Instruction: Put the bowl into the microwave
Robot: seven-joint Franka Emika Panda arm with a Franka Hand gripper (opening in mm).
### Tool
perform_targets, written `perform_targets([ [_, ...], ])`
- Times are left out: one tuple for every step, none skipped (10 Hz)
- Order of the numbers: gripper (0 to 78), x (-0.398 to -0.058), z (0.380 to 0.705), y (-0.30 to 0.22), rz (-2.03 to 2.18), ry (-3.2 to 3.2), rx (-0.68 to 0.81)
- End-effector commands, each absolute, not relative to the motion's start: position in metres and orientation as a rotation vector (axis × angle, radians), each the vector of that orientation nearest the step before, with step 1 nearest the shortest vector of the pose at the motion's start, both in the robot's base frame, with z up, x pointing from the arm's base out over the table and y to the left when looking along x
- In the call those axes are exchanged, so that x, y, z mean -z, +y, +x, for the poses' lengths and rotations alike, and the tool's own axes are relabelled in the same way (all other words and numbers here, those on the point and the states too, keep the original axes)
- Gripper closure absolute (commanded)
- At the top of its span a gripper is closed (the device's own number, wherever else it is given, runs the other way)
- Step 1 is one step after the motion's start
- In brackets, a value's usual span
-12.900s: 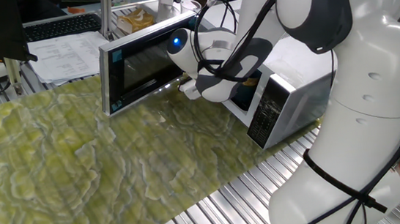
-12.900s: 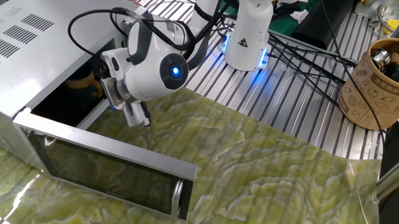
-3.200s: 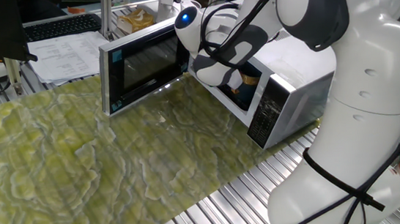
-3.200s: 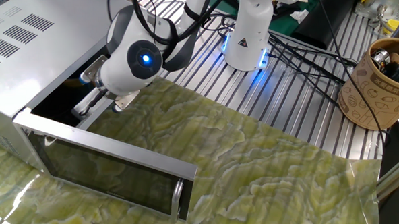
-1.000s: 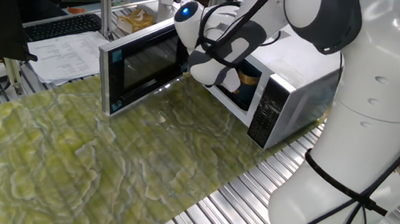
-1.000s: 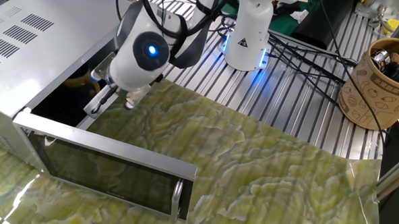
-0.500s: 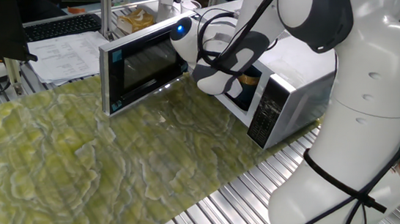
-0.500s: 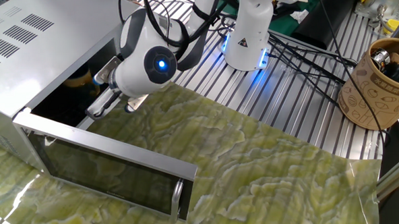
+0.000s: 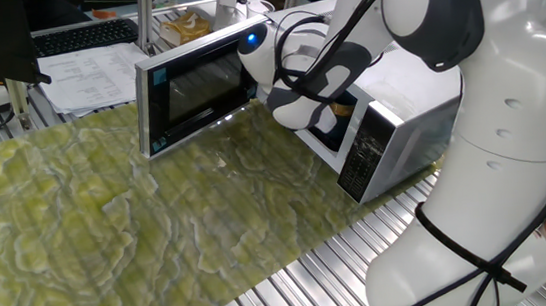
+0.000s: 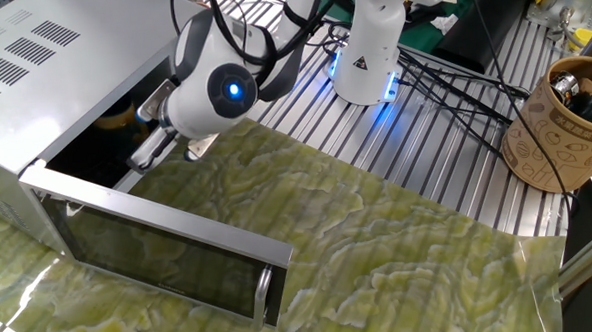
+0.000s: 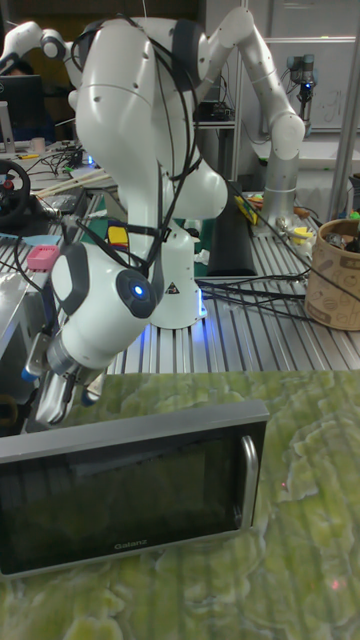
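The white microwave (image 10: 31, 57) stands with its silver-framed glass door (image 10: 160, 257) swung wide open, also seen in the tall fixed view as the door (image 11: 130, 500). Inside the dark cavity sits the bowl (image 10: 114, 119), showing only its yellowish band and dark body; a tan part of the bowl (image 9: 341, 109) shows past the wrist. My gripper (image 10: 167, 154) hangs just outside the cavity mouth, to the right of the bowl and apart from it, open with nothing between its fingers. The gripper (image 11: 68, 400) hovers right behind the door's top edge.
A green marbled mat (image 9: 110, 229) covers the table in front of the microwave. Behind it lie black cables (image 10: 443, 90) and the arm's base (image 10: 371, 43). A brown patterned holder (image 10: 564, 124) stands at the right edge, with papers and a keyboard (image 9: 81, 36) further off.
The wrist has turned and shifted slightly at the cavity mouth. The bowl has stayed inside the microwave, and the door has not moved.
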State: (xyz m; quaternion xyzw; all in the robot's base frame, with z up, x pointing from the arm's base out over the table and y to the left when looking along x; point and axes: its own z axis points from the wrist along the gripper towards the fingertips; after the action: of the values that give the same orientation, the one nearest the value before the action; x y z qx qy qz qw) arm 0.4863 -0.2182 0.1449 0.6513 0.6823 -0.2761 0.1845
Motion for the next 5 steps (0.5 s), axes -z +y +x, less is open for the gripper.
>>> perform_targets([
  [76.4, -0.1458, 0.4853, -0.2199, 1.835, 1.918, 0.775],
  [76.4, -0.1451, 0.4855, -0.2212, 1.833, 1.914, 0.778],
  [76.4, -0.1441, 0.4859, -0.2232, 1.826, 1.909, 0.781],
  [76.4, -0.1434, 0.4865, -0.2262, 1.819, 1.904, 0.789],
  [76.4, -0.1432, 0.4863, -0.2293, 1.817, 1.909, 0.788],
])
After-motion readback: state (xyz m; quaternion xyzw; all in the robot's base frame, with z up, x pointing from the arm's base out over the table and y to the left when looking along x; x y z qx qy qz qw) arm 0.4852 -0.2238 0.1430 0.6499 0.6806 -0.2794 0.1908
